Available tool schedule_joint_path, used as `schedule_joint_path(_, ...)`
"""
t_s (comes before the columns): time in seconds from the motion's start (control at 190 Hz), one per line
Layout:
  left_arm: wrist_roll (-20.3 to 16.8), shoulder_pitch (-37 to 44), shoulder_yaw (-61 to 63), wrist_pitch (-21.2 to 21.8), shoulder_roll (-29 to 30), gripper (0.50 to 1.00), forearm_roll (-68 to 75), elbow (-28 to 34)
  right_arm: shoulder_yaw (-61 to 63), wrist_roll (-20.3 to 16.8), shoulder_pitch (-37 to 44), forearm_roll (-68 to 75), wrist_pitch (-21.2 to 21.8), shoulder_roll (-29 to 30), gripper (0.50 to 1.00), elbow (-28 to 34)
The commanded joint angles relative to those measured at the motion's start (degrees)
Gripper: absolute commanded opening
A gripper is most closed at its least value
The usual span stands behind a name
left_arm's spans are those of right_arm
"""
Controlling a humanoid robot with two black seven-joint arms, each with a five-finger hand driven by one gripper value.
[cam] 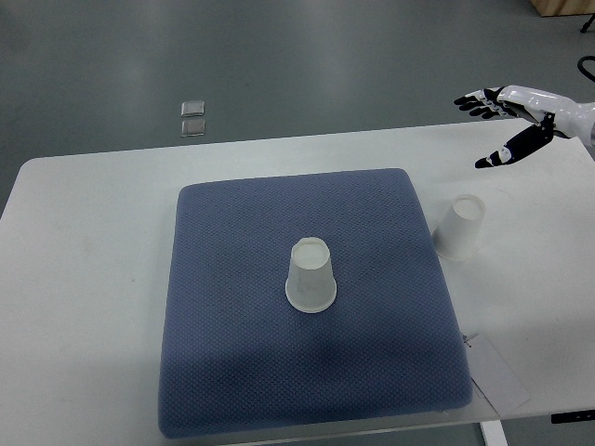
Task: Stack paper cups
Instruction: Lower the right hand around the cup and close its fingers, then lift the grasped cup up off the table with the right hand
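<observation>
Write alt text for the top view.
Two upside-down paper cups wait unstacked: one on a blue mat, the other on the white table beside its right edge. The right hand hovers open above the far right corner.

Top view. White table (pixel 84 279) bearing a blue mat (pixel 232 372); one paper cup (pixel 310 275) stands inverted near the mat's centre; a second cup (pixel 460 226), also inverted, stands on the bare table just beside the mat's right edge, apart from the first. Right hand (pixel 507 125) enters from the right edge, raised over the table's far right corner, fingers spread, holding nothing, well apart from both cups. Two small clear squares (pixel 193 118) lie on the grey floor (pixel 325 65) beyond the table; a white tag (pixel 497 376) lies at the mat's near right corner.
</observation>
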Motion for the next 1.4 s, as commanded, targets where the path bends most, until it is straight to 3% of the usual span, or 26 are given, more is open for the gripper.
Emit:
schedule_joint_path(0.0,0.01,0.00,-0.06,0.00,0.00,1.000,-0.01,0.00,-3.80,0.03,1.05,-4.04,0.06,-1.86,0.917,3.62)
schedule_joint_path(0.358,0.01,0.00,-0.06,0.00,0.00,1.000,-0.01,0.00,-16.72,0.12,5.19,-11.51,-2.40,-1.95,0.917,6.17)
schedule_joint_path(0.864,0.01,0.00,0.02,0.00,0.00,1.000,-0.01,0.00,-25.25,0.21,7.38,-14.06,-8.12,0.08,0.889,2.83)
schedule_joint_path(1.153,0.01,0.00,0.02,0.00,0.00,1.000,-0.01,0.00,-27.01,0.30,7.29,-14.50,-8.82,0.60,0.758,2.04)
schedule_joint_path(1.322,0.01,0.00,0.02,0.00,0.00,1.000,-0.01,0.00,-27.18,0.30,7.12,-15.03,-8.82,0.69,0.637,1.69)
schedule_joint_path(1.385,0.01,0.00,-0.06,0.00,0.00,1.000,-0.01,0.00,-27.53,0.38,7.21,-15.03,-9.08,0.87,0.568,1.60)
schedule_joint_path(1.396,0.01,0.00,-0.06,0.00,0.00,1.000,-0.01,0.00,-27.53,0.30,7.21,-14.94,-9.26,0.87,0.537,1.60)
